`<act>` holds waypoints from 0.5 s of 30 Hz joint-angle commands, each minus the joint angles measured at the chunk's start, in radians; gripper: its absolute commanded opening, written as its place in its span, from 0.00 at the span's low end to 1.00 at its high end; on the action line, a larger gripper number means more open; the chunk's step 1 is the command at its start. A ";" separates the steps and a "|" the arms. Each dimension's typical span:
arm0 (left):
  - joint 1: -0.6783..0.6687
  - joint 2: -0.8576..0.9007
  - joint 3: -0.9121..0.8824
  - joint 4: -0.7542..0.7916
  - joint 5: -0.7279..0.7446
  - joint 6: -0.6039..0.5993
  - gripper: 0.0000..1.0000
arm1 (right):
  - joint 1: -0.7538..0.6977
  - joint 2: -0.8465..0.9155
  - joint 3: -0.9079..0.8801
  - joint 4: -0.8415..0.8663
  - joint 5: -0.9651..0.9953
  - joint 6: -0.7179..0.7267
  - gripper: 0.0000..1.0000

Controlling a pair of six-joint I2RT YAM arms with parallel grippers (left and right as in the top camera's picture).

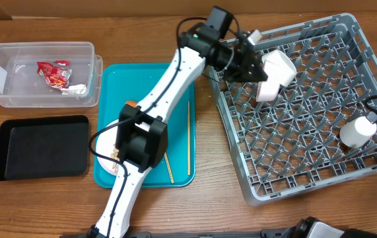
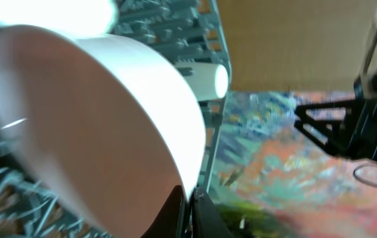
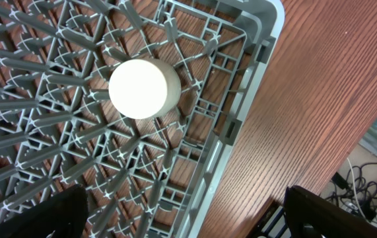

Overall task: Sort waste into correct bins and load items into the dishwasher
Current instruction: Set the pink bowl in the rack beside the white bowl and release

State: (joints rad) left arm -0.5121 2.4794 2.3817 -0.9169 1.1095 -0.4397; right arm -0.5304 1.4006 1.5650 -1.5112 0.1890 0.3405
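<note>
My left gripper (image 1: 257, 66) is shut on the rim of a white bowl (image 1: 275, 74) and holds it tilted over the back left part of the grey dishwasher rack (image 1: 320, 165). In the left wrist view the bowl (image 2: 102, 125) fills the frame, its rim pinched between my fingers (image 2: 189, 205). A white cup (image 1: 357, 131) stands in the rack at the right; it also shows in the right wrist view (image 3: 143, 88) and the left wrist view (image 2: 205, 80). My right gripper (image 3: 181, 218) is open and empty above the rack's right edge.
A teal tray (image 1: 115, 79) left of the rack holds wooden chopsticks (image 1: 189, 135). A clear plastic bin (image 1: 3, 79) with red wrappers (image 1: 55, 73) stands at the back left. A black tray (image 1: 39, 147) lies in front of it.
</note>
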 commanded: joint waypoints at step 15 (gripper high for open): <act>0.127 -0.198 -0.014 -0.275 -0.570 0.014 1.00 | -0.003 -0.020 0.007 0.002 -0.001 0.004 0.99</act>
State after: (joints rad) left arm -0.4274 2.4519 2.3585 -1.1461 0.8192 -0.4706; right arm -0.5301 1.3998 1.5650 -1.5112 0.1871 0.3408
